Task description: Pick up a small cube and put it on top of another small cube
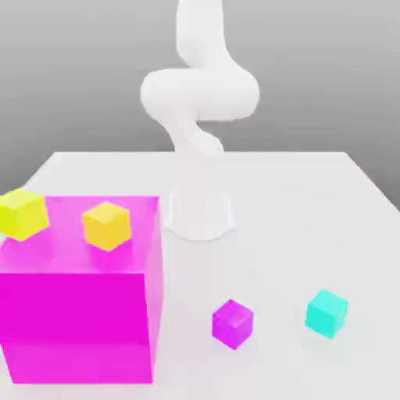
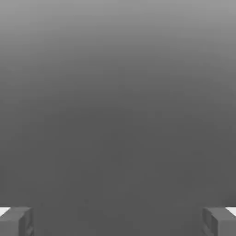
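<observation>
- On the white table, toward the front, sit my two candidates: a small magenta cube at about 5 o'clock from my base, and a small cyan cube just at its 3 o'clock, apart from it.
- My gripper has its two fingertips spread wide, nothing between them, facing blank grey.
- Both cubes therefore lie well below and forward of my hand, I judge; the magenta one is nearer my base.
- A big magenta block carries a yellow cube and an orange cube.

The white counter is carrying a big magenta block at the exterior view's left; the arm's base is standing behind; a small purple cube and a teal cube are sitting near each other.
</observation>
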Tool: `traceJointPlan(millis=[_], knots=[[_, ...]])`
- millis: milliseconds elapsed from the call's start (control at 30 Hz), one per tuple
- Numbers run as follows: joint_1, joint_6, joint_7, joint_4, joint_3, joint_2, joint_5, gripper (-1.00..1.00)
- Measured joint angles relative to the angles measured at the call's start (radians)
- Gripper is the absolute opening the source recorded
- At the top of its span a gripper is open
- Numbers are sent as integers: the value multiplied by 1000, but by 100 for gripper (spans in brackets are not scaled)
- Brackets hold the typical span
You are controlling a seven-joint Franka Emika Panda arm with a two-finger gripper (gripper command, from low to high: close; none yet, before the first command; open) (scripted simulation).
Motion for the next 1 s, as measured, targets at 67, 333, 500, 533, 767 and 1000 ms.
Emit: traceJointPlan(millis=[67,333,500,533,767,1000], knots=[[25,43,-19,-34,24,78,-5,0],[120,204,-87,-163,114,369,-27,0],[179,304,-127,-242,170,550,-44,0],[190,324,-134,-258,181,586,-48,0],[291,473,-156,-346,215,841,-103,0],[382,614,-75,-317,102,1021,-214,-100]])
